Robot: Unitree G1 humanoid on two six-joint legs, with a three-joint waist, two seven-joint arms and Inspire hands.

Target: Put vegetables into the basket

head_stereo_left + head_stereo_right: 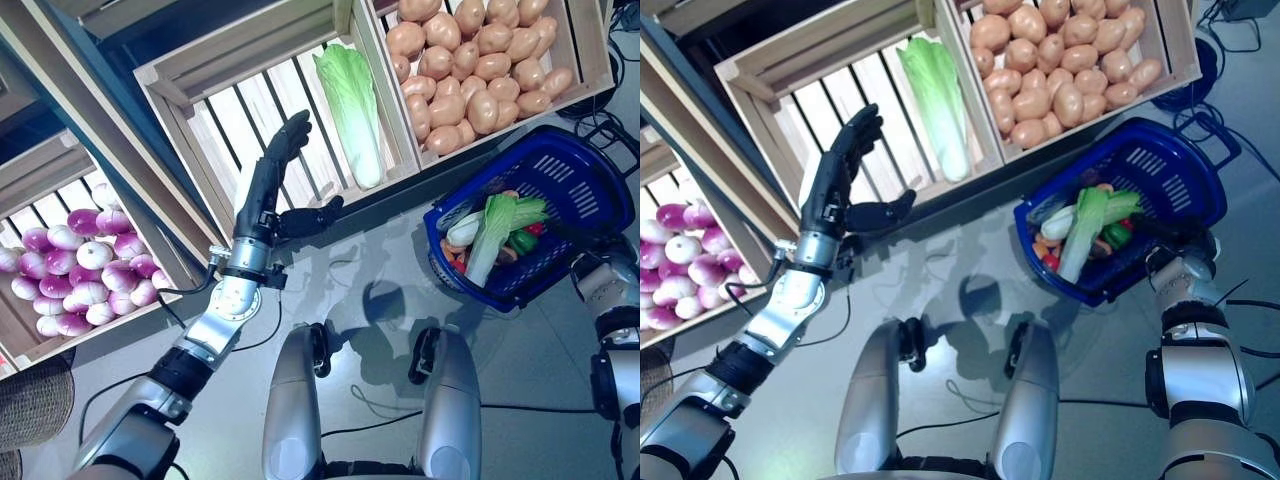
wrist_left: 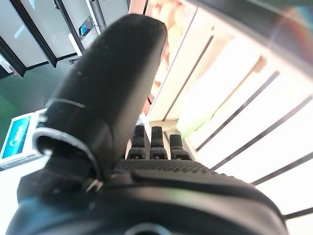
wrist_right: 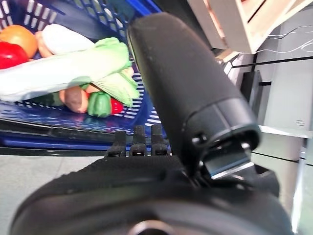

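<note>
Right hand (image 3: 146, 186) is at the basket (image 1: 560, 190), open, not gripping it. Left hand (image 1: 272, 190), fingers spread, reaches for the cabbage (image 1: 352, 95).

Two head cameras look steeply down from side-by-side spots, sharing the crates (image 1: 290, 90) and blue basket (image 1: 560, 190); the left wrist camera looks very close along the left hand (image 2: 151, 161) into a crate, the right along the right hand (image 3: 146, 166) at the basket.
</note>
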